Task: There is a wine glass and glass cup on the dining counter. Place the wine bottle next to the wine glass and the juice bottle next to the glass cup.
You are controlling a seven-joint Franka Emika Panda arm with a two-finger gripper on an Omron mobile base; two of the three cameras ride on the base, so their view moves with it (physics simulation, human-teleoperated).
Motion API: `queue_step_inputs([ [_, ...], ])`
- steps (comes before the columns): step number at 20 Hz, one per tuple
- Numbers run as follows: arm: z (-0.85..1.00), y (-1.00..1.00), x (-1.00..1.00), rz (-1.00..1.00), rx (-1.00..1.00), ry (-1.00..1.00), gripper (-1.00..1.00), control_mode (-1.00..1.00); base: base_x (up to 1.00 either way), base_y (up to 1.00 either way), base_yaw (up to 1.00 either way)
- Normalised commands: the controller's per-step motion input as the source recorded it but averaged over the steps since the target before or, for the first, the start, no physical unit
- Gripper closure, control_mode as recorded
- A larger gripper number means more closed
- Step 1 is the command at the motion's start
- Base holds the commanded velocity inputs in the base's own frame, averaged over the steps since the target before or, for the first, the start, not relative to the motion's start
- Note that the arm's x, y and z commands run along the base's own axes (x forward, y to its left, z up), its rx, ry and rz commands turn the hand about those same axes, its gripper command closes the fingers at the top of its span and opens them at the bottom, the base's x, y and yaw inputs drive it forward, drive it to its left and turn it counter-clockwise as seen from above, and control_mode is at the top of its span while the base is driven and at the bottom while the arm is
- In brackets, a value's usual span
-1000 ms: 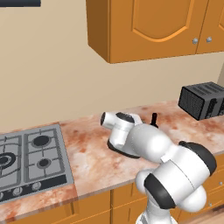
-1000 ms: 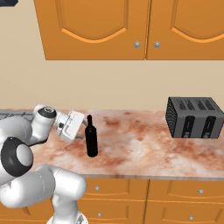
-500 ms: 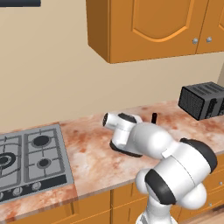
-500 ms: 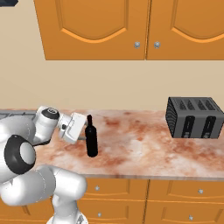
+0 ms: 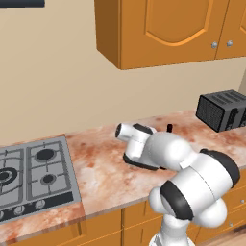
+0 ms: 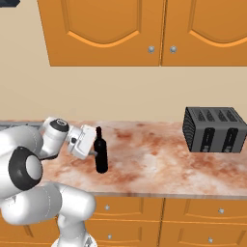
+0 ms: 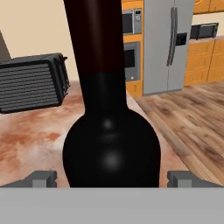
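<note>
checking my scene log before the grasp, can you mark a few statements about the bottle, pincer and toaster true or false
1. The wine bottle stands upright on the counter. True.
2. The pincer is shut on the bottle. False: its fingertips stand apart on either side of the bottle's body, open.
3. The toaster lies on its side. False: it sits upright, slots up.
4. A gas hob is set into the counter to the arm's left. True.
5. The bottle stands touching the toaster. False: a stretch of counter separates them.
</note>
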Motion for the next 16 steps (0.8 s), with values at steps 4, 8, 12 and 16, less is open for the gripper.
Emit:
queue_step_inputs([
  [4, -0.08, -0.12, 0.00, 0.00, 0.02, 0.00, -1.00, -1.00, 0.00, 0.00, 0.00],
  [8, -0.06, -0.11, -0.03, 0.00, 0.01, 0.00, 1.00, -1.00, 0.00, 0.00, 0.00],
  [12, -0.04, -0.12, -0.03, 0.00, 0.00, 0.00, 1.00, -1.00, 0.00, 0.00, 0.00],
  [16, -0.01, -0.10, -0.10, 0.00, 0.01, 0.00, 1.00, -1.00, 0.00, 0.00, 0.00],
])
